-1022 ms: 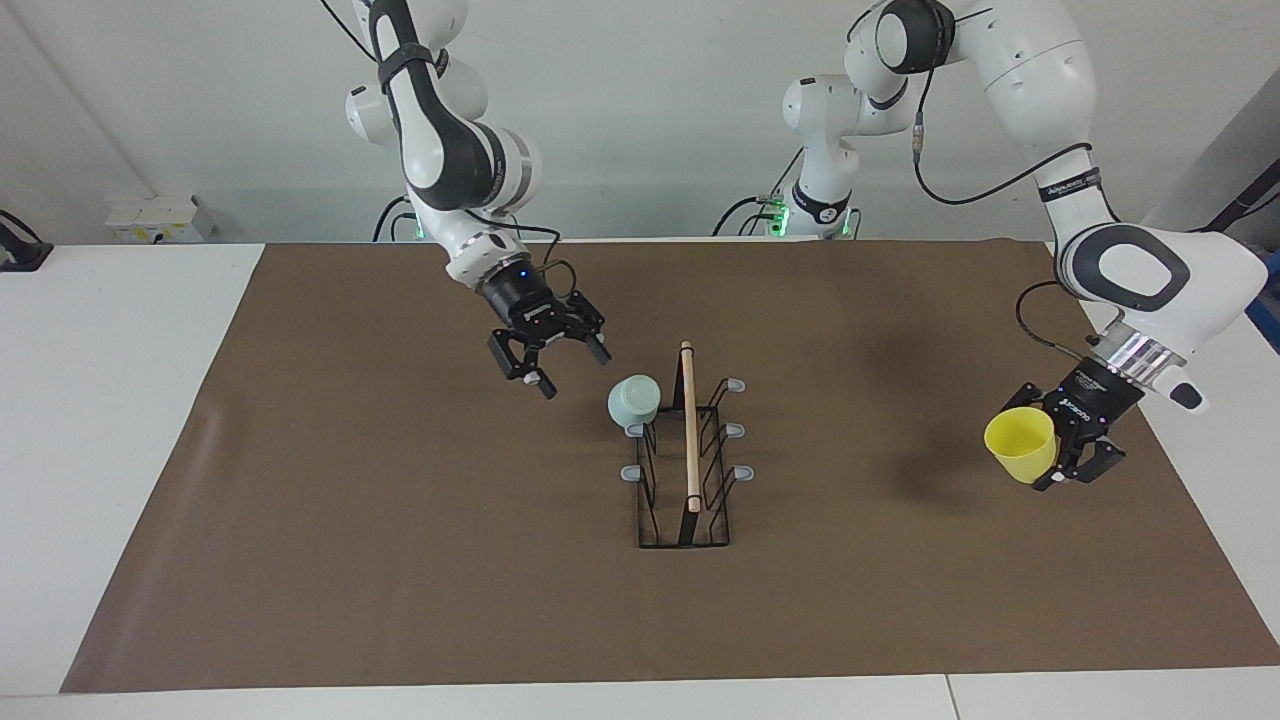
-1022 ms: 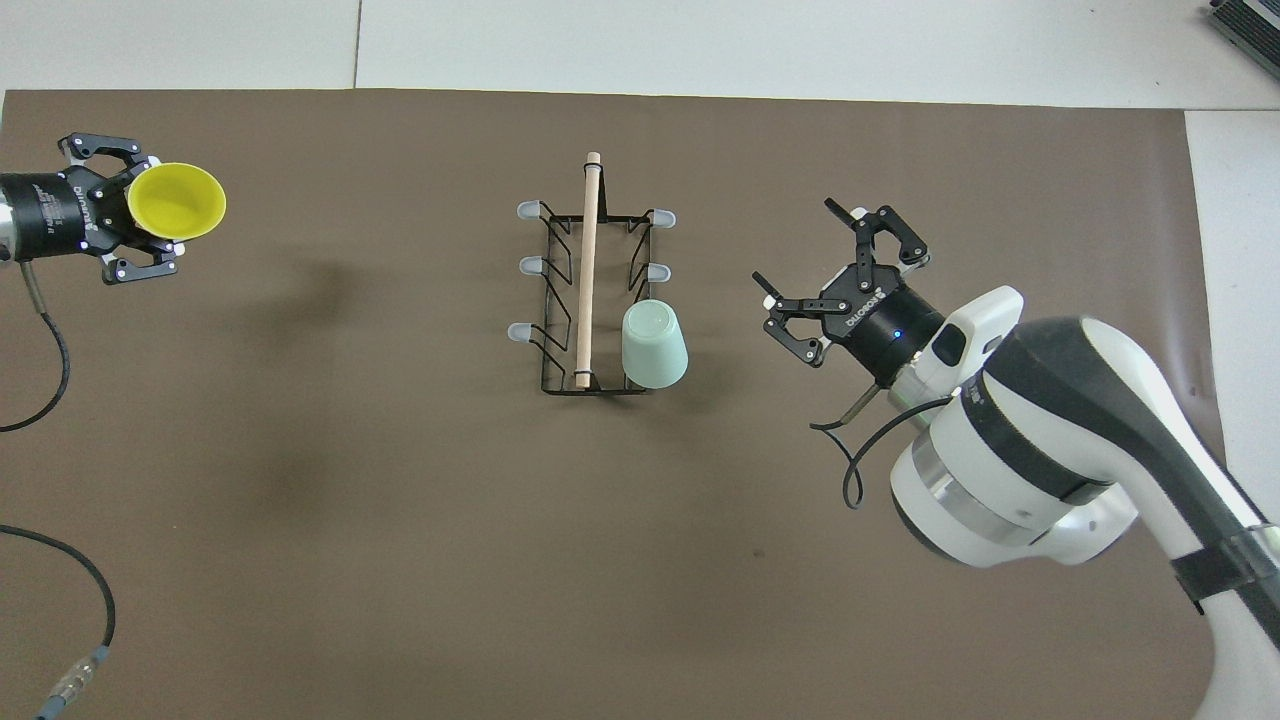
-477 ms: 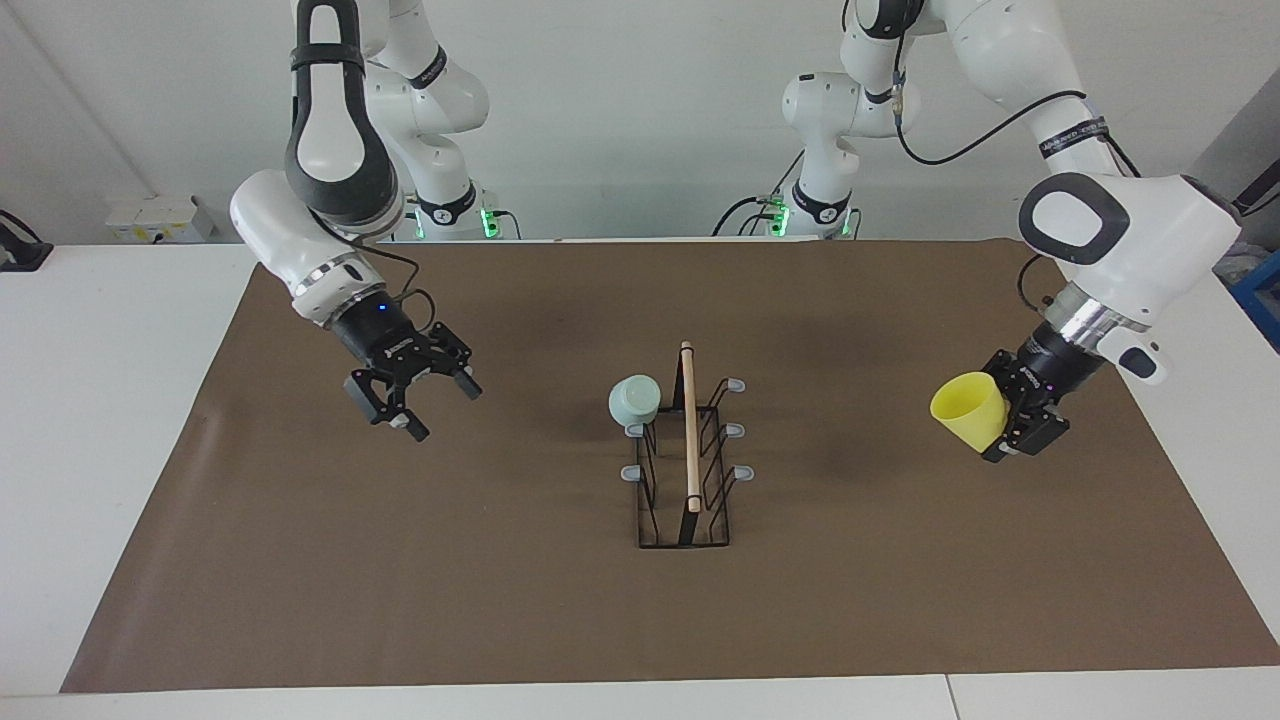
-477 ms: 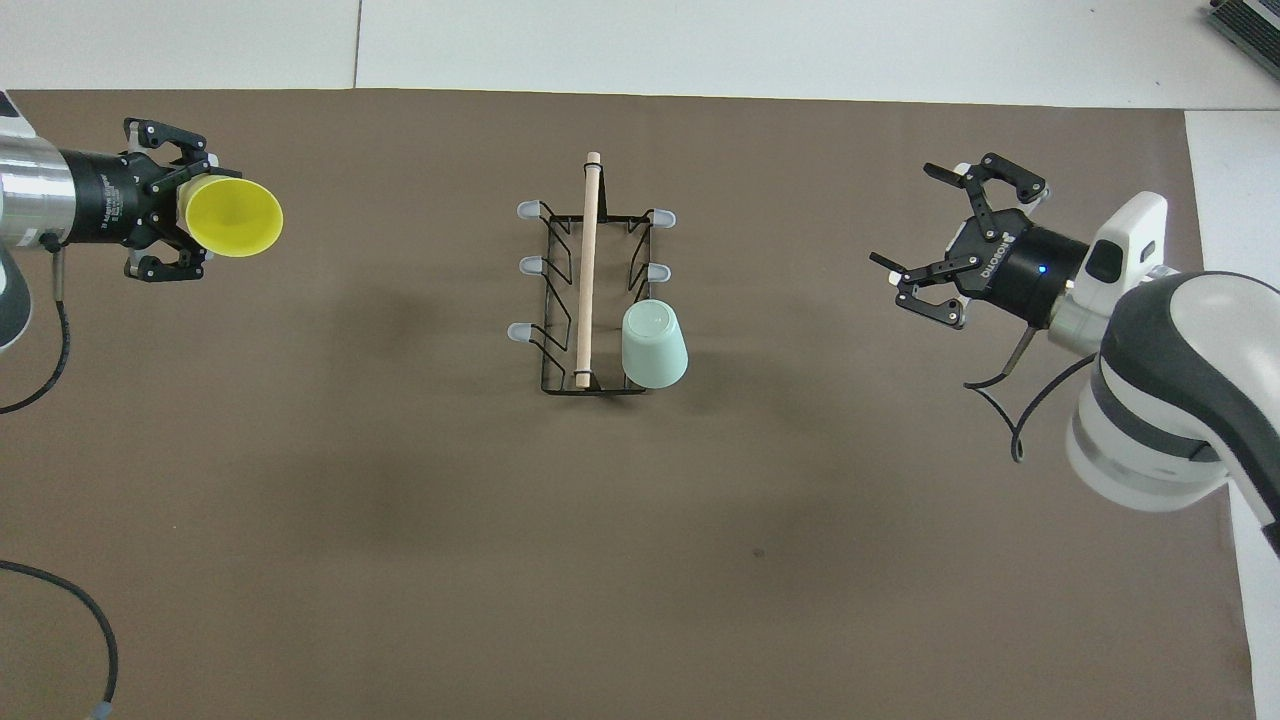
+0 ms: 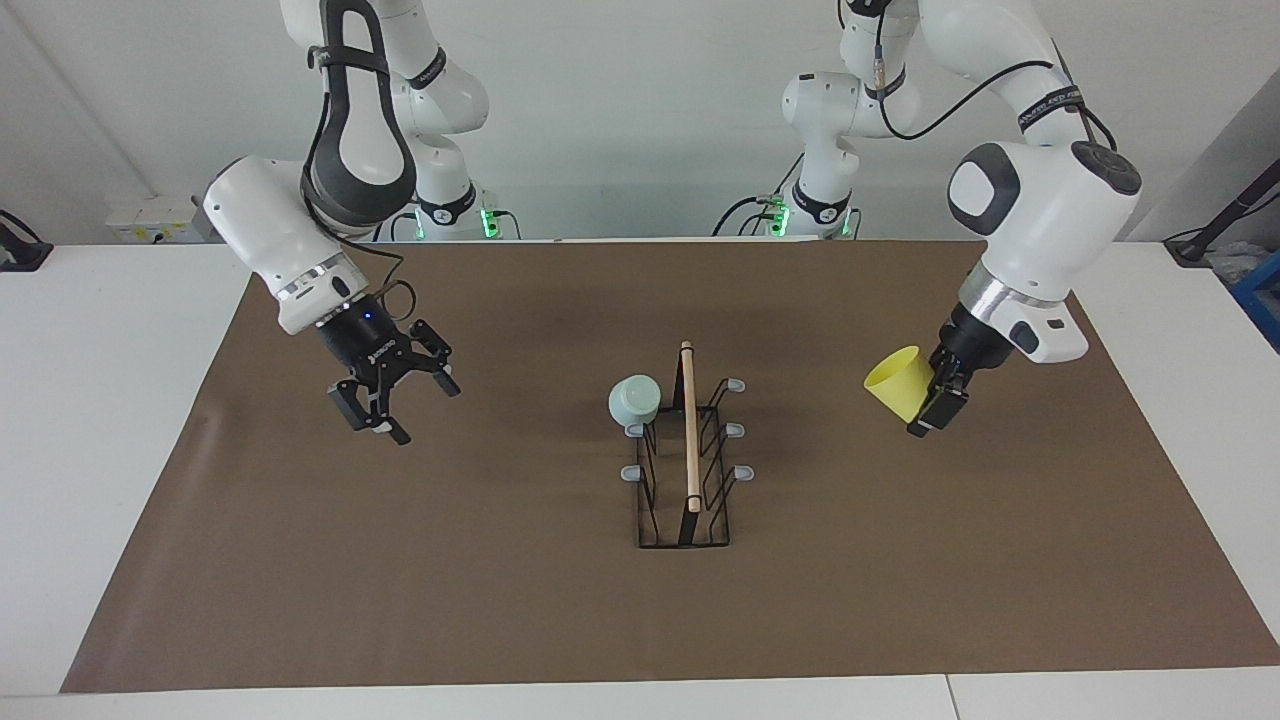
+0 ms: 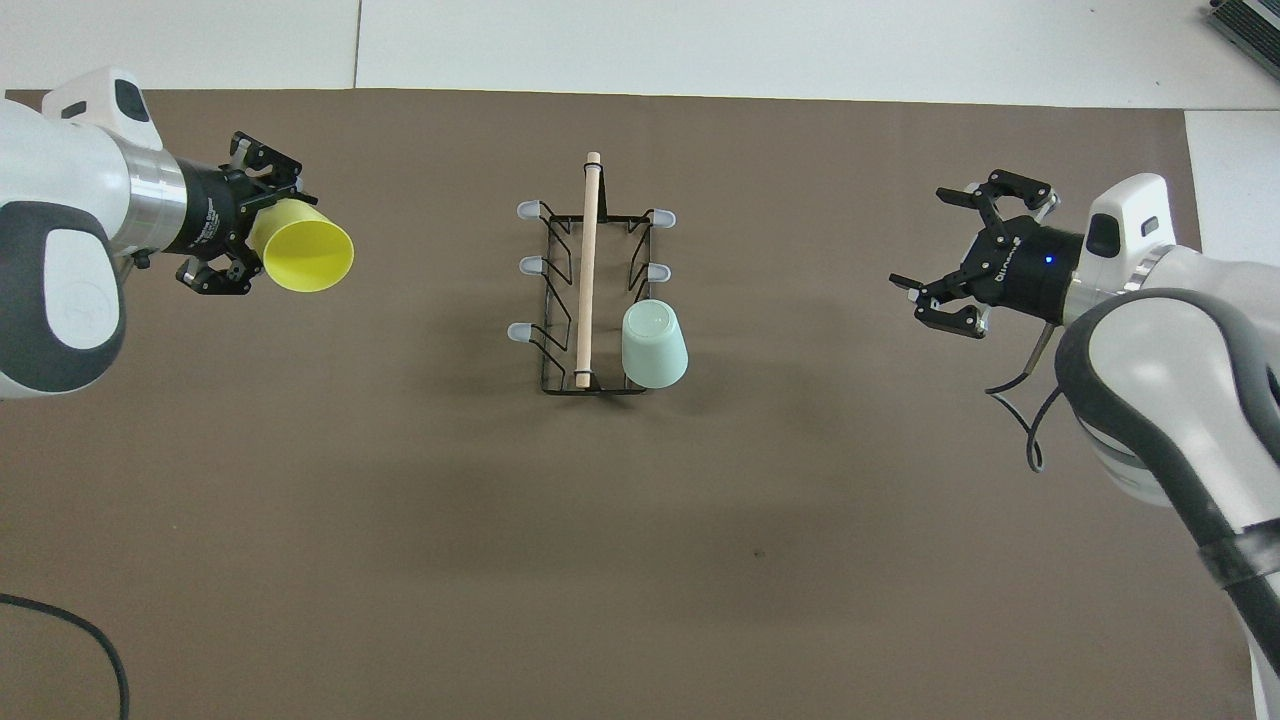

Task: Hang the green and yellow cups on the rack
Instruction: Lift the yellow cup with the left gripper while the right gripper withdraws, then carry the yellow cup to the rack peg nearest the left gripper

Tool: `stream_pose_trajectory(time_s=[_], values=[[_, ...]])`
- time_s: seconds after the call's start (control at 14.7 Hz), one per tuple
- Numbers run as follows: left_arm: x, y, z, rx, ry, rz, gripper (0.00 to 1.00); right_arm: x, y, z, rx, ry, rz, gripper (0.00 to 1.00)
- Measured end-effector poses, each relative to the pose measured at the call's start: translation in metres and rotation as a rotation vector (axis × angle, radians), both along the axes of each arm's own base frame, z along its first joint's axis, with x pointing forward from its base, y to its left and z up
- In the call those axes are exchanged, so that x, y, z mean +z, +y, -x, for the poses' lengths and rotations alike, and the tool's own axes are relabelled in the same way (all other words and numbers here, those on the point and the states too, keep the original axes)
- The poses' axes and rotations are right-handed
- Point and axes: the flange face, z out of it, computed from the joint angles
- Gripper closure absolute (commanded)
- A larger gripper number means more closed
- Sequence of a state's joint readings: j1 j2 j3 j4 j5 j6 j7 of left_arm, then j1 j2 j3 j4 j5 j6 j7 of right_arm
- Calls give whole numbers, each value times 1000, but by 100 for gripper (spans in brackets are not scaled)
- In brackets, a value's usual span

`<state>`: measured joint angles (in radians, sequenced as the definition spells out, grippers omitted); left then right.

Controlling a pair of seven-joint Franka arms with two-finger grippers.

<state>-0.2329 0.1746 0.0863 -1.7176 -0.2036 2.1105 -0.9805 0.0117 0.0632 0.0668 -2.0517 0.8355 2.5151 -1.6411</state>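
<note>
The black wire rack (image 5: 684, 500) with a wooden top rod (image 6: 589, 260) stands mid-table. The mint green cup (image 5: 633, 400) hangs upside down and tilted on the rack's peg nearest the robots, on the right arm's side; it also shows in the overhead view (image 6: 655, 345). My left gripper (image 5: 930, 400) (image 6: 255, 228) is shut on the base of the yellow cup (image 5: 897, 394) (image 6: 302, 256), held in the air over the mat toward the left arm's end, mouth turned toward the rack. My right gripper (image 5: 400, 405) (image 6: 920, 240) is open and empty over the mat toward the right arm's end.
A brown mat (image 5: 500, 600) covers most of the white table (image 5: 100, 400). Five grey-tipped pegs of the rack stand bare, such as one peg (image 6: 527, 210). A black cable (image 6: 60, 610) hangs from the left arm, above the mat's corner.
My left gripper has carried the yellow cup toward the rack and turned its mouth that way. My right gripper, open, has drawn away from the green cup toward its own end of the table.
</note>
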Motion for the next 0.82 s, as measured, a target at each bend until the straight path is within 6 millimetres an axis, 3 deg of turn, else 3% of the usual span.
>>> stream_pose_trajectory(time_s=[0.34,0.54,0.82], values=[[8,-62,30,-167,-39,-215,100,0,4,2,-140,173,127,0],[7,-101,43,-252,-83,-348,100,5,-5,2,-283,232,190,0],[-8,-153,75,-289,-179,-497,100,30,-14,10,-393,263,219,0]])
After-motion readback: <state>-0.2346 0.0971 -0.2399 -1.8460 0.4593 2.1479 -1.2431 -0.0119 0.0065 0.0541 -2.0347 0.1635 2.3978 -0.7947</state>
